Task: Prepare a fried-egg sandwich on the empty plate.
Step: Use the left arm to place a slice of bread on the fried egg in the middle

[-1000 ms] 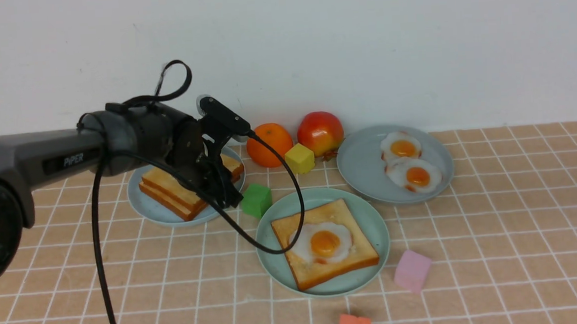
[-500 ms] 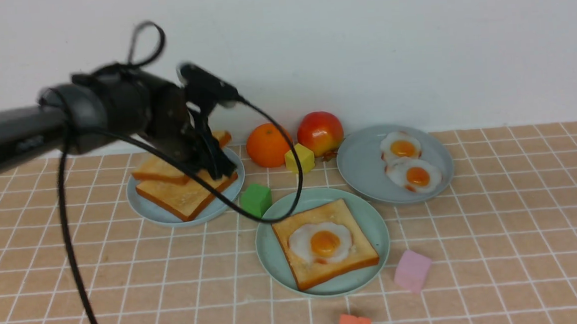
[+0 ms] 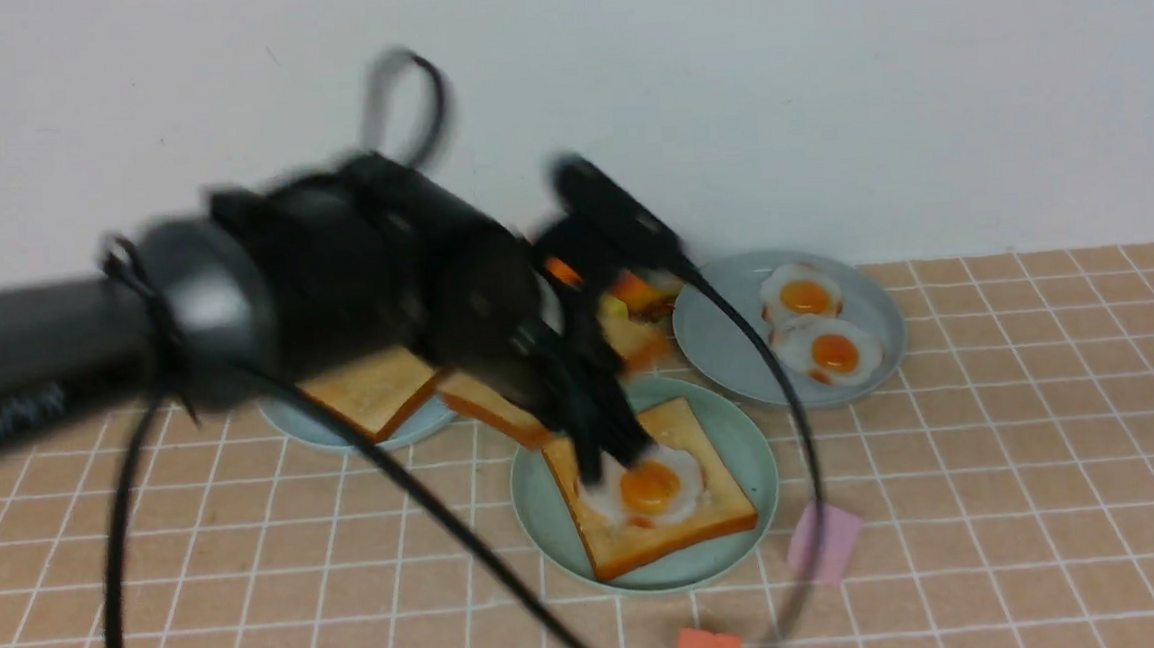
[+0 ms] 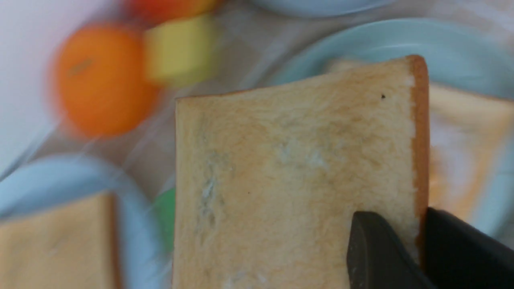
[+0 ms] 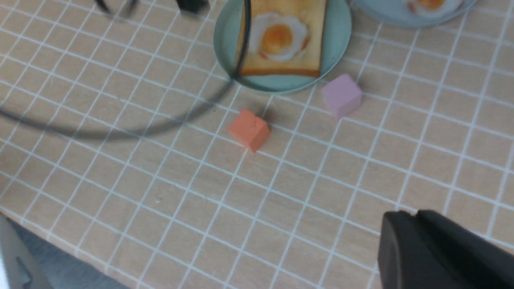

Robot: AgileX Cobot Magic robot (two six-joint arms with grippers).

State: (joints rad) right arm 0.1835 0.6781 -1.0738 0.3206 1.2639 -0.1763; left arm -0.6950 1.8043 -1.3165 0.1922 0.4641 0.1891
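GRIP: your left tool [image 4: 419, 228] pinches the toast slice [image 4: 297, 168] by one crust edge; right tool [image 5: 409, 218] — you cannot tell | WHERE: slice at 10 o'clock of the plate [image 3: 538, 502], which carries base slice [image 3: 690, 532] and fried egg [image 3: 652, 488] | HANDLING: likely light, stiff — keep the crust hold

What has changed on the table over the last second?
The left tool clamped the top toast slice, lifted it off the light-blue plate and swung it right, toward the mint-green plate. Unchanged: the other slice on the light-blue plate, the egg-topped toast, the two loose eggs, and the pink cube.
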